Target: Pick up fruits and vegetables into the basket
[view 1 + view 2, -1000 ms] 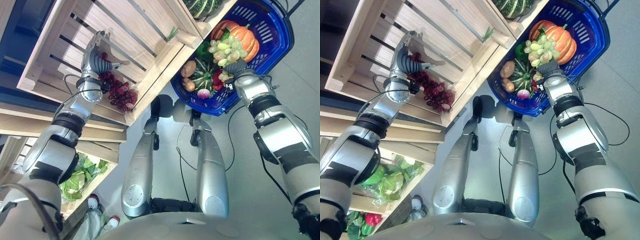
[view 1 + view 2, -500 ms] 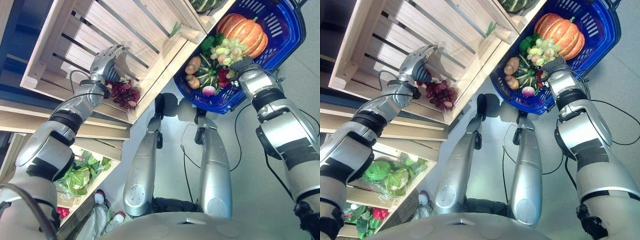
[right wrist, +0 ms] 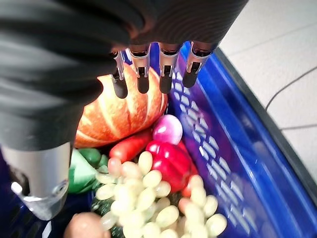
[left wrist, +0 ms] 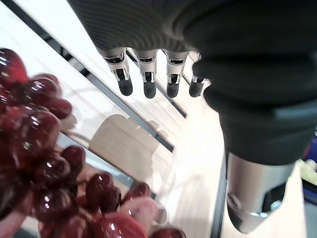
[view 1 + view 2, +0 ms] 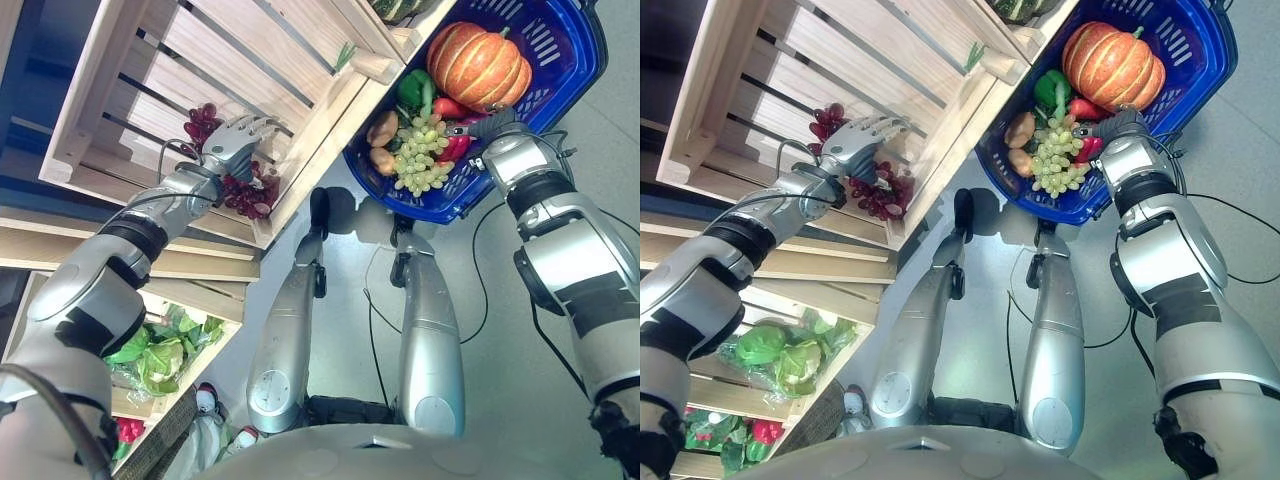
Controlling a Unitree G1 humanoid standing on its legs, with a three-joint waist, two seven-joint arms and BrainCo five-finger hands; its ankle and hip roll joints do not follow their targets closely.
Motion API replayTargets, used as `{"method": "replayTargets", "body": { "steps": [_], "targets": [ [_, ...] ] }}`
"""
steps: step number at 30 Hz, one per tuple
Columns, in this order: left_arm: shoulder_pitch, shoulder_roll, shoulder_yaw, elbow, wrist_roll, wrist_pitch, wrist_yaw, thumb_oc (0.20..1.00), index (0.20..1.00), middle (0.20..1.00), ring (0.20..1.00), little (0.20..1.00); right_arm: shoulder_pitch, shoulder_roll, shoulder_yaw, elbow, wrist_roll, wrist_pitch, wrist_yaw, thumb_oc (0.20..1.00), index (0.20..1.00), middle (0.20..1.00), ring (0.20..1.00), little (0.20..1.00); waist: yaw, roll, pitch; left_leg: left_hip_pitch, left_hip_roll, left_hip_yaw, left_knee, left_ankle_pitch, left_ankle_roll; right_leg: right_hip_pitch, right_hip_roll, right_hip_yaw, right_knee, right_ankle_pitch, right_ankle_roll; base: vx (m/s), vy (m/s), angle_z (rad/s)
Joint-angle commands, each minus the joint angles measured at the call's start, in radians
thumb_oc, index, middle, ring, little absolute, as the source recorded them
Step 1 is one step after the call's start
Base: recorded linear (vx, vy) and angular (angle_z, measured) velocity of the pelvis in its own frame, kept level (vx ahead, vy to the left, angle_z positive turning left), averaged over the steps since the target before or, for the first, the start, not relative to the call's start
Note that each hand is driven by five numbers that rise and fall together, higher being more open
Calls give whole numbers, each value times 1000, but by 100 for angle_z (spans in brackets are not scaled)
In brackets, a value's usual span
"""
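A: Grapes first. The bunch of dark red grapes [image 5: 245, 188] lies in the low corner of the pale wooden slatted crate [image 5: 215, 70], against its front edge board. The left hand [image 5: 236, 142] is directly over the bunch, with straight spread fingers; it holds nothing.

B: Which way do the grapes lie from the hand?

A: Under the palm and toward the wrist side, I think. In the left wrist view the berries [image 4: 34, 144] are below the fingertips [image 4: 124, 87], which point past them to the bare slats. The bunch runs long along the corner of the crate, from a few berries behind the hand down to the front board.

B: So which hand takes them?

A: The left one, clearly. It is on the bunch, and the right hand [image 5: 490, 127] is well apart, at the rim of the blue plastic shopping basket [image 5: 560, 60]. The right hand's fingers are open, not closed on the rim.

B: Is there room for the move?

A: The front board is tight beside the grapes, so I judge the fingers must curl from the open slat side. Above the bunch the crate is free for lifting.

B: And the basket?

A: It holds already an orange ribbed pumpkin [image 5: 478, 63], a bunch of pale green grapes [image 5: 420, 158], a red pepper [image 3: 168, 161], a green pepper [image 5: 414, 90] and brown potatoes [image 5: 381, 130]. Free space is little, mostly on top.
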Motion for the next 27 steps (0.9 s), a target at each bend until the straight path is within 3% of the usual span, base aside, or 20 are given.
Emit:
{"method": "replayTargets", "body": {
  "steps": [1,6,12,22,27],
  "targets": [
    [-8,-3,1,26,26,-13,-66,1000,1000,1000,1000,1000,-41,-40,46,49,0,-27,-53,1000,1000,1000,1000,1000,-11,69,-41,-17,-41,23,124,-127,6,101,35,-32,-121,14,84,0,0,0],
    [10,1,-27,33,47,33,-134,1000,1000,1000,1000,1000,-31,-43,24,29,84,-126,-149,1000,1000,1000,1000,1000,-15,63,-41,-8,-37,22,119,-127,4,114,38,-29,-131,18,88,0,0,0],
    [55,18,-34,46,59,73,-145,1000,1000,1000,1000,1000,2,-49,-35,-52,138,-264,-301,1000,1000,1000,1000,1000,-25,48,-41,-5,-33,20,116,-134,4,119,46,-22,-138,17,92,0,0,0],
    [172,37,-22,72,108,190,-238,1000,1000,1000,1000,1000,104,-118,-127,-166,155,-415,-485,1000,1000,1000,1000,1000,-46,32,-41,2,-31,19,110,-146,8,129,51,-16,-152,13,97,-3,1,0],
    [199,32,-20,102,138,229,-239,1000,1000,1000,1000,1000,129,-139,-155,-184,164,-471,-551,1000,1000,1000,1000,1000,-54,27,-41,0,-29,19,108,-149,9,127,54,-13,-155,13,98,-6,7,-2]
  ]
}}
